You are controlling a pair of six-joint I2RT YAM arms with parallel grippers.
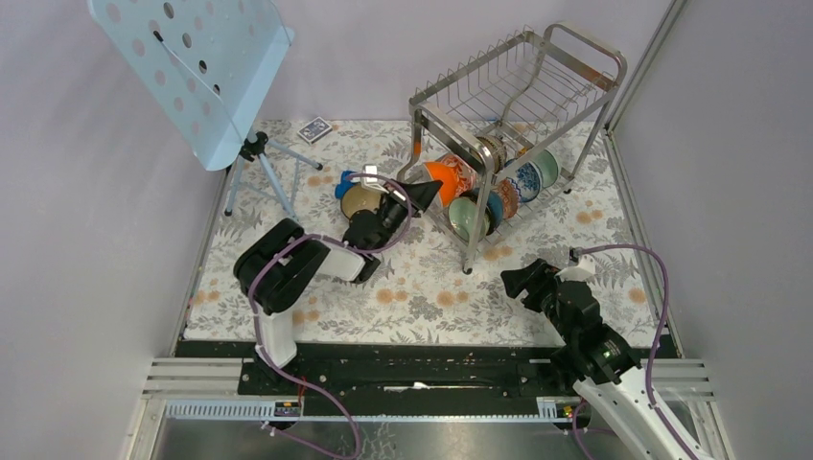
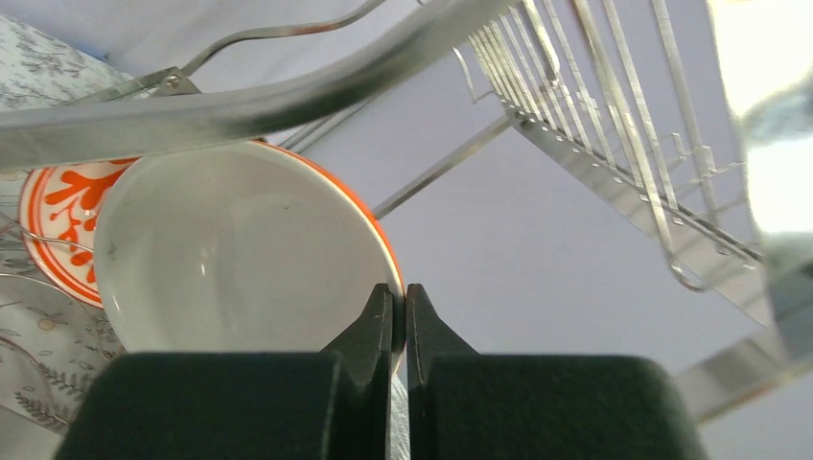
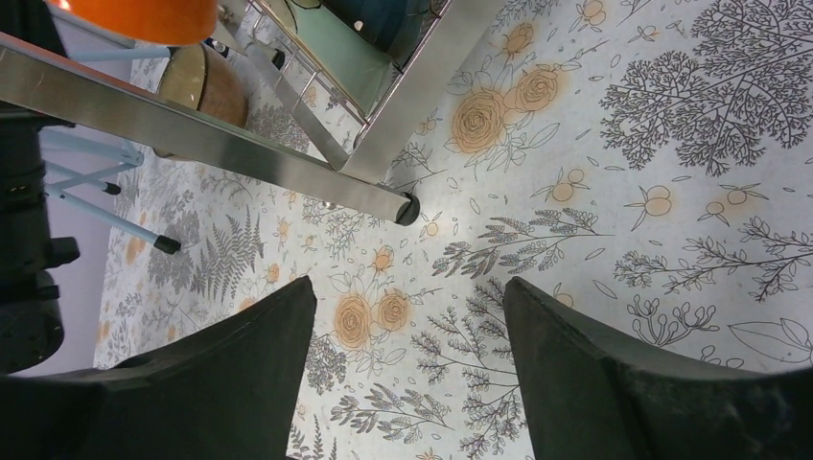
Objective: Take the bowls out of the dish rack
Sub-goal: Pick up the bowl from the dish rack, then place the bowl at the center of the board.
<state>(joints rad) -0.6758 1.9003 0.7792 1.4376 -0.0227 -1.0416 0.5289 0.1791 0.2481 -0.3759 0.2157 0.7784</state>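
The dish rack (image 1: 518, 105) stands at the back right, with several bowls on edge in its lower tier, among them a pale green bowl (image 1: 467, 218) and a blue-and-white bowl (image 1: 525, 178). My left gripper (image 1: 430, 190) is shut on the rim of an orange bowl (image 1: 449, 176) at the rack's left end. In the left wrist view the fingers pinch that white-inside bowl (image 2: 240, 259) under a rack bar (image 2: 240, 101), gripper (image 2: 401, 293). An orange-red patterned bowl (image 2: 62, 206) sits behind it. My right gripper (image 1: 515, 280) (image 3: 407, 292) hangs open and empty over the cloth, near the rack's foot (image 3: 407, 209).
A brown bowl with a tan inside (image 1: 361, 200) sits on the flowered cloth left of the rack, a blue object (image 1: 342, 188) beside it. A pale blue perforated music stand (image 1: 197, 67) on a tripod stands at the back left, with a card box (image 1: 313, 128) near the wall.
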